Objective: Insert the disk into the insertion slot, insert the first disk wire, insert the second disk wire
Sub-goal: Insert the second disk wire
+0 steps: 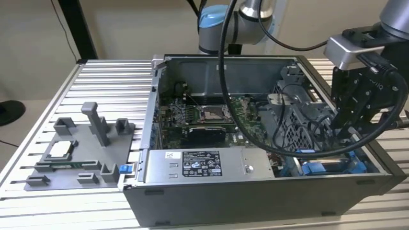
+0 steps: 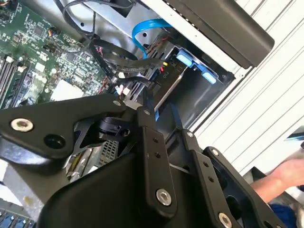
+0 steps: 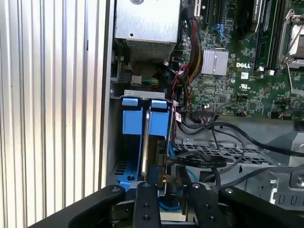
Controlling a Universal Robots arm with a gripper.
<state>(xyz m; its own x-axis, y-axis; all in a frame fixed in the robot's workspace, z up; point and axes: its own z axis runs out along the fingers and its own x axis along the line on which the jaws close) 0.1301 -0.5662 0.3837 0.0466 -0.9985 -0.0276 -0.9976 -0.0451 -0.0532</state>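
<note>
The disk [image 3: 146, 142] stands on edge in the insertion slot [image 3: 117, 142], with its bright blue frame [image 3: 133, 118] between the bay's grey walls. In the exterior view my gripper [image 1: 343, 139] reaches down into the open computer case at the slot [image 1: 332, 167], at the exterior view's right. In both wrist views the gripper [image 3: 166, 183] sits at the disk's near end. Its fingers [image 2: 146, 118] stand open at the connector of a flat black disk wire [image 3: 199, 162]. A blue cable [image 2: 145, 28] loops near the disk [image 2: 167, 90].
The silver power-supply box [image 1: 204, 165] lies along the case front. The motherboard [image 1: 198, 112] and a perforated grey cage [image 1: 297, 120] crowd the bay, with loose black cables between them. A grey fixture [image 1: 76, 148] sits on the table at the exterior view's left. A person's hand [image 2: 285, 173] is beside the case.
</note>
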